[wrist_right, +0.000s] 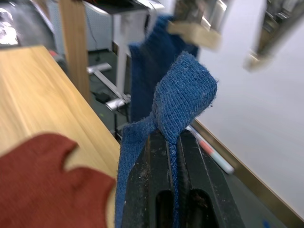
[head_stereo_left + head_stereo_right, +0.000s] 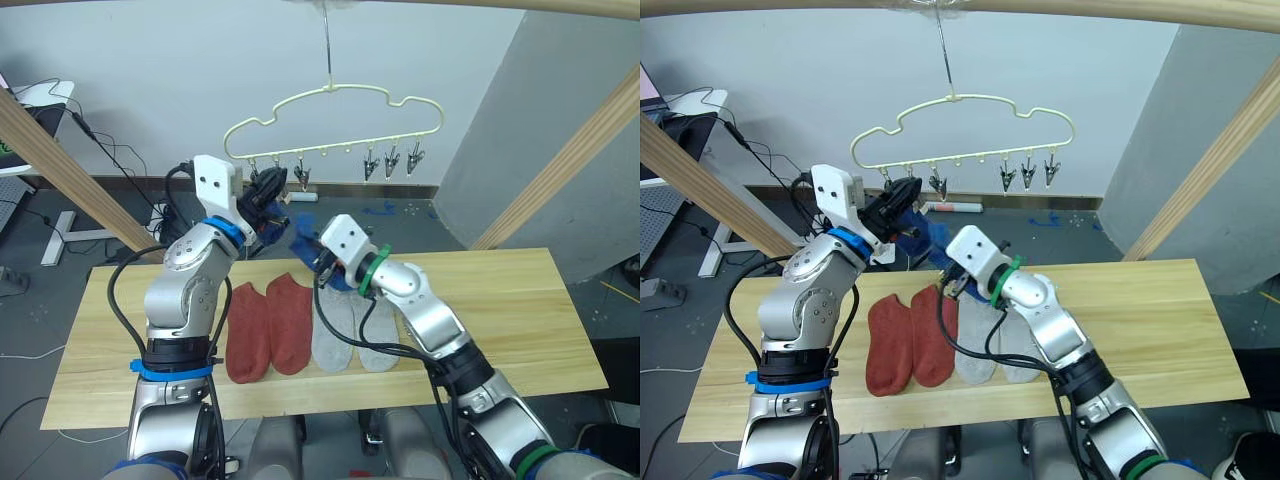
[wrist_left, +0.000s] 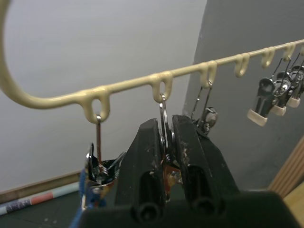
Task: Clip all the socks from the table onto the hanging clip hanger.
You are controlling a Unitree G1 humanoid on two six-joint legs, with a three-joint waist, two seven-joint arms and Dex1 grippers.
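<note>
Left wrist view: the left gripper (image 3: 167, 142) pinches a metal clip (image 3: 163, 114) on the clip hanger (image 2: 330, 110), centre frame. The right gripper (image 1: 173, 142) clamps a blue sock (image 1: 183, 95); another apparently hangs behind.

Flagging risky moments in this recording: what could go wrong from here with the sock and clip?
1. The right gripper pinches only a bunched fold of the blue sock, so it could slip before clipping.
2. The left gripper squeezes one clip on the freely hanging clip hanger; pushing may swing it away.
3. A blue sock already hanging on the neighbouring clip might get knocked.
</note>
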